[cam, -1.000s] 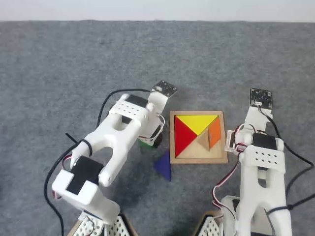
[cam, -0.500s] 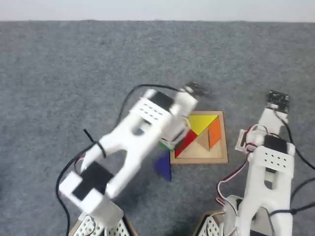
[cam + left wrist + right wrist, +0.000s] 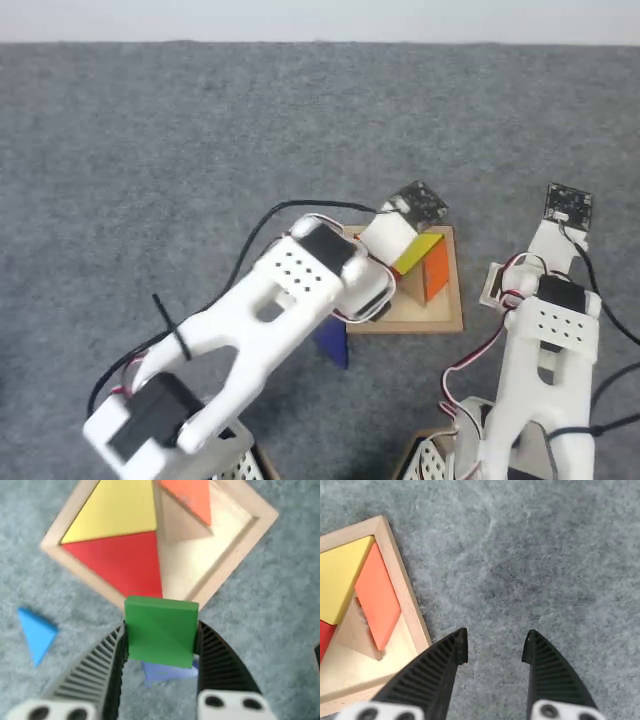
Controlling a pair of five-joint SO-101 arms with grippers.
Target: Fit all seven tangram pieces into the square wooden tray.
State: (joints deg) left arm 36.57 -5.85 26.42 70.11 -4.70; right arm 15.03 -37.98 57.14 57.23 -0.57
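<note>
The square wooden tray (image 3: 235, 537) holds a yellow triangle (image 3: 117, 507), a red triangle (image 3: 125, 562), an orange piece (image 3: 187, 497) and a plain wood triangle (image 3: 177, 525). My left gripper (image 3: 161, 627) is shut on a green square piece (image 3: 160, 645), held just off one corner of the tray. In the high view the left arm (image 3: 300, 290) reaches over the tray (image 3: 450, 322), covering its left half. A blue triangle (image 3: 332, 343) lies on the carpet by the tray's front left corner. My right gripper (image 3: 494, 647) is open over bare carpet beside the tray's right edge (image 3: 402, 587).
Grey carpet covers the whole table. A small light blue triangle (image 3: 37, 632) lies apart from the tray. The right arm (image 3: 540, 340) stands to the right of the tray. The carpet beyond the tray is free.
The left arm has swung right from beside the tray's left edge to over the tray, carrying the green piece. The right arm has shifted slightly to the right.
</note>
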